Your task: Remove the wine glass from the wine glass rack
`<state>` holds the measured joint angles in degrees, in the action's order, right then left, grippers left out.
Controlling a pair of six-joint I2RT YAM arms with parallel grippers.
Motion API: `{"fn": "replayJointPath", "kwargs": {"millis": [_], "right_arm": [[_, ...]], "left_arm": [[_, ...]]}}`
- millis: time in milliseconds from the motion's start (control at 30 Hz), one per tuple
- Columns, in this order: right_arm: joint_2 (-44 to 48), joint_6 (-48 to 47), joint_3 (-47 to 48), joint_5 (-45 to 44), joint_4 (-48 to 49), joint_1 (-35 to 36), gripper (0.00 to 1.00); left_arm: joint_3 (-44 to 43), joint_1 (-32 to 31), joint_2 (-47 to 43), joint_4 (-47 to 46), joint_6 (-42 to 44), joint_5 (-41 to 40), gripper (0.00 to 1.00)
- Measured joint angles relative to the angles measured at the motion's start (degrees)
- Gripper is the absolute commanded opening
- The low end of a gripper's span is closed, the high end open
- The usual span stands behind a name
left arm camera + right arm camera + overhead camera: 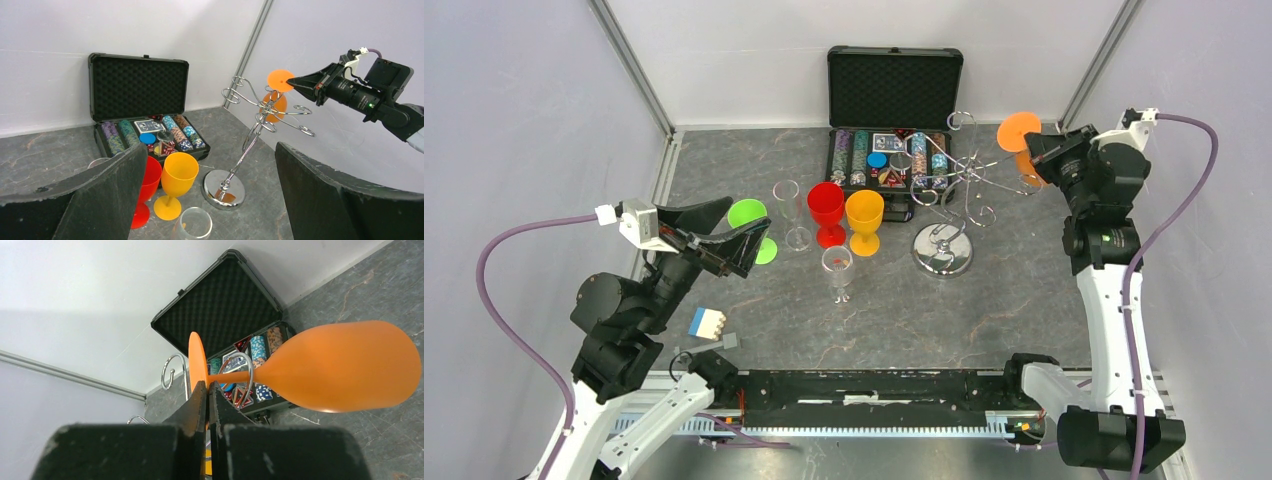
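The silver wire wine glass rack (942, 250) stands on its round shiny base right of centre; it also shows in the left wrist view (223, 189). An orange wine glass (1027, 165) hangs upside down at the rack's far right arm. Its stem passes through a wire hook (243, 375). My right gripper (1032, 148) is shut on the rim of the glass's flat foot (197, 360). The bowl (345, 367) points away from the fingers. My left gripper (749, 222) is open and empty, held above the table at the left, next to a green glass (742, 210).
A red glass (826, 205), a yellow glass (864, 212) and two clear glasses (786, 195) (837, 262) stand left of the rack. An open black case (894, 90) with poker chips sits at the back. A small blue and white block (707, 322) lies near the left arm.
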<state>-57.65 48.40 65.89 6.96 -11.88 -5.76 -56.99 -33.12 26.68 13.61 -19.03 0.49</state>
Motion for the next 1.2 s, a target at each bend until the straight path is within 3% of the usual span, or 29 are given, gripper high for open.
{"fn": "replayJointPath", "kwargs": {"millis": [833,1200], "right_arm": [[0.9,10.1,-5.0,12.3,6.1,-0.4,0.0],[-2.9,14.7,-8.3,17.5,19.6,-0.3,0.0]], "left_arm": [[0.5,0.0,-0.4,0.0,0.0,-1.0,1.0],[0.5,0.0,-0.5,-0.2,0.0,-1.5,1.0]]}}
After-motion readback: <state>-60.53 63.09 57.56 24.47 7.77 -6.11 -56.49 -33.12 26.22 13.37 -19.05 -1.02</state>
